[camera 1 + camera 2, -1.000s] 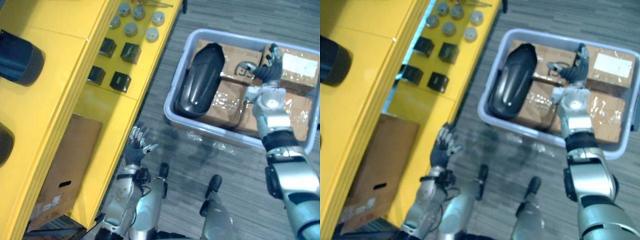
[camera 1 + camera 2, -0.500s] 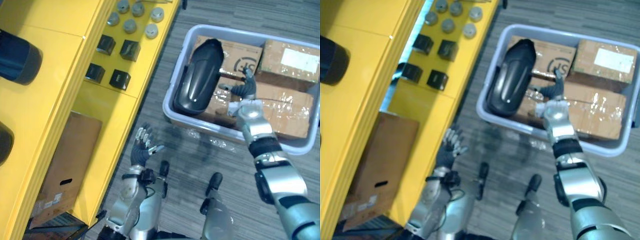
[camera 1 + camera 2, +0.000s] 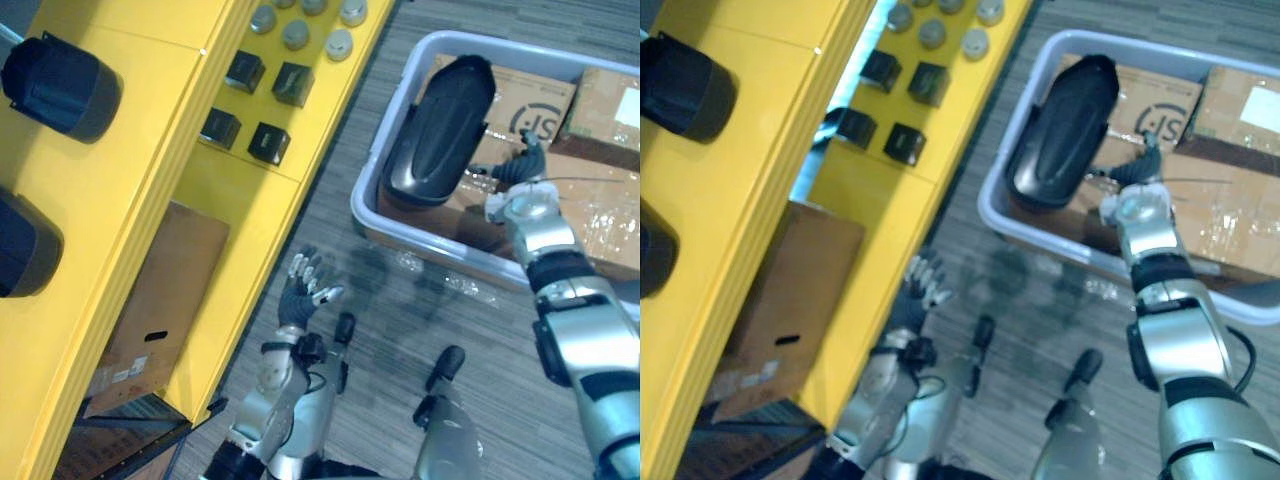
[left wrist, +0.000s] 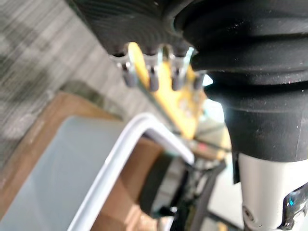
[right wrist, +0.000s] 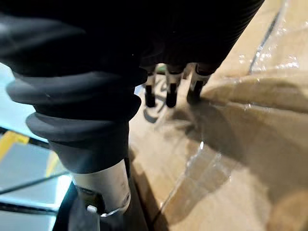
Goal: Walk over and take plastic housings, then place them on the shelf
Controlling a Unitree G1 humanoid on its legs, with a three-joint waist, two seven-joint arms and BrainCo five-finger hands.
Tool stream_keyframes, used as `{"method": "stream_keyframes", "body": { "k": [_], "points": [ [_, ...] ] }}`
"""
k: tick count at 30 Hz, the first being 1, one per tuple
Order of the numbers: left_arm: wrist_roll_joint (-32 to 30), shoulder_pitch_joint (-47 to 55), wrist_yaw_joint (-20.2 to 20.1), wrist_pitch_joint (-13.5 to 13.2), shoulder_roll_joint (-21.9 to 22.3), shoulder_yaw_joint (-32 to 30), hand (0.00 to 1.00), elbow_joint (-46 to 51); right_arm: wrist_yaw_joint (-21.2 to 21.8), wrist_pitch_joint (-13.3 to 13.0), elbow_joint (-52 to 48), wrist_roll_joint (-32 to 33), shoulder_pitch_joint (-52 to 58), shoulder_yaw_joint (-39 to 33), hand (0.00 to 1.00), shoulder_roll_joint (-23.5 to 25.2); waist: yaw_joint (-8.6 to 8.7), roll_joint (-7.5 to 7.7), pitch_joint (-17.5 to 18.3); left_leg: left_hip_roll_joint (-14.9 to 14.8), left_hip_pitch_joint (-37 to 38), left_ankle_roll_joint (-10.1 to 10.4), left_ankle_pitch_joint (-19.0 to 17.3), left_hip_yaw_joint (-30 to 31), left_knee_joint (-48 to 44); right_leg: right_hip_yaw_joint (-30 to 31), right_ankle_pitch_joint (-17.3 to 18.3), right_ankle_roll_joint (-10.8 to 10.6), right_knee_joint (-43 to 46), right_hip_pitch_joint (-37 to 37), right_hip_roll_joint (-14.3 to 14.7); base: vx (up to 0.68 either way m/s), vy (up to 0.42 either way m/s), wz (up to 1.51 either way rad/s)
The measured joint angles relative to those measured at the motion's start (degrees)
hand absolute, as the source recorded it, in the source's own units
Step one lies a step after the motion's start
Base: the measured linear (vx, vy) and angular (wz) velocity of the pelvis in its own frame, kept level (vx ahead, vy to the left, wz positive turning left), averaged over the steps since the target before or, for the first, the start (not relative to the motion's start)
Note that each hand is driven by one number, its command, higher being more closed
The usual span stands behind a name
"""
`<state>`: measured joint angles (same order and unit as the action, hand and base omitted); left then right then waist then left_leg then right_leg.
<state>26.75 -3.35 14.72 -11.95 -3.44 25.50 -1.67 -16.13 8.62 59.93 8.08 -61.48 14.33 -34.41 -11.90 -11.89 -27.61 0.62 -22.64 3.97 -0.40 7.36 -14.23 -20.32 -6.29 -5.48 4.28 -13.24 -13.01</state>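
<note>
Your right hand (image 3: 513,172) has closed in on the black plastic housing (image 3: 438,135), which lies in the grey bin (image 3: 430,250) just beside its spread fingers (image 5: 170,91). The fingertips are over taped cardboard boxes (image 5: 231,144). Your left hand (image 3: 300,298) hangs with its fingers loosely apart, beside the yellow shelf (image 3: 150,150).

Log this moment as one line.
right hand: open, over cardboard boxes beside black housing | left hand: open, near yellow shelf | black housing: lying in grey bin, not held
</note>
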Motion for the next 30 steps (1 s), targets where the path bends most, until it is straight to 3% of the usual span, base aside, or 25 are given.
{"method": "stream_keyframes", "body": {
  "k": [7, 12, 17, 22, 23, 25, 27, 30],
  "points": [
    [0.4, -0.2, 0.0, -0.1, 0.0, 0.3, 0.00, 0.0, 1.3, 5.9, 2.4, -2.7, -2.4, 1.7, 1.00, -1.9, -0.31, -1.21, 0.2, -0.2, -0.4, 0.3, 1.3, 0.4, 1.2, -0.4, 0.0, 0.0, 0.5, -0.8, 0.1, 0.00, -0.008, 0.03],
    [0.4, -0.1, 0.0, -0.2, 0.4, 0.8, 0.00, 0.0, 0.9, 10.5, 4.9, -9.1, -3.4, 3.7, 1.00, -1.6, -0.92, -1.43, 0.3, -0.3, 0.2, 0.4, 1.6, 0.6, 2.0, -0.7, 0.0, 0.0, 0.6, -0.6, 0.1, 0.00, -0.005, 0.02],
    [0.4, 1.5, 0.0, -0.9, 0.3, 1.1, 0.00, 0.0, 0.5, 10.9, 5.9, -11.2, -3.4, 3.9, 1.00, -1.9, -0.89, -1.43, 0.3, -0.4, 0.6, 0.4, 1.6, 0.2, 2.1, -0.4, 0.0, 0.0, 0.6, -0.6, 0.1, 0.00, 0.005, -0.03],
    [1.7, 4.1, -0.1, -2.2, -0.9, 1.1, 0.00, 1.3, -0.2, 10.8, 5.7, -11.3, -3.4, 3.9, 1.00, -4.9, 0.34, -1.37, 0.3, -0.6, 0.7, 0.4, 1.6, -0.2, 2.1, -0.1, -0.2, -0.1, 0.6, -0.6, 0.3, 0.00, -0.001, -0.02],
    [2.1, 4.5, -0.1, -2.4, -0.9, 1.0, 0.00, 1.6, -0.5, 10.0, 5.4, -11.1, -3.4, 3.9, 0.00, -6.5, 0.63, -1.33, 0.3, -0.8, 0.8, 0.4, 1.6, -0.3, 2.0, 0.0, -0.2, -0.1, 0.6, -0.6, 0.4, 0.00, -0.006, -0.07],
    [2.1, 4.7, -0.1, -2.6, -0.9, 1.0, 0.00, 1.8, -1.8, 8.7, 4.2, -10.9, -3.4, 3.9, 0.00, -7.4, 1.10, -1.24, 0.2, -1.1, 0.9, 0.4, 1.6, -0.3, 2.0, 0.1, -0.3, -0.1, 0.6, -0.6, 0.7, 0.00, -0.016, -0.08],
    [2.1, 5.2, -0.1, -2.7, -0.9, 1.1, 0.00, 1.8, -4.4, 4.8, 0.9, -10.6, -3.5, 3.9, 0.00, -7.6, 1.72, -1.16, 0.2, -1.7, 1.1, 0.4, 1.7, -0.7, 2.1, 0.4, -0.4, 0.0, 0.6, -0.6, 1.2, -0.01, -0.027, -0.13],
    [2.1, 5.7, -0.1, -3.0, -0.9, 1.7, 0.00, 1.8, -9.9, -4.4, -4.7, -10.9, -3.7, 3.9, 0.00, -7.5, 1.70, -1.08, 0.1, -2.6, 1.8, 0.8, 1.9, -1.6, 2.8, 1.2, -0.7, 0.5, 0.0, -0.6, 2.0, -0.02, -0.035, -0.18]
  ]
}}
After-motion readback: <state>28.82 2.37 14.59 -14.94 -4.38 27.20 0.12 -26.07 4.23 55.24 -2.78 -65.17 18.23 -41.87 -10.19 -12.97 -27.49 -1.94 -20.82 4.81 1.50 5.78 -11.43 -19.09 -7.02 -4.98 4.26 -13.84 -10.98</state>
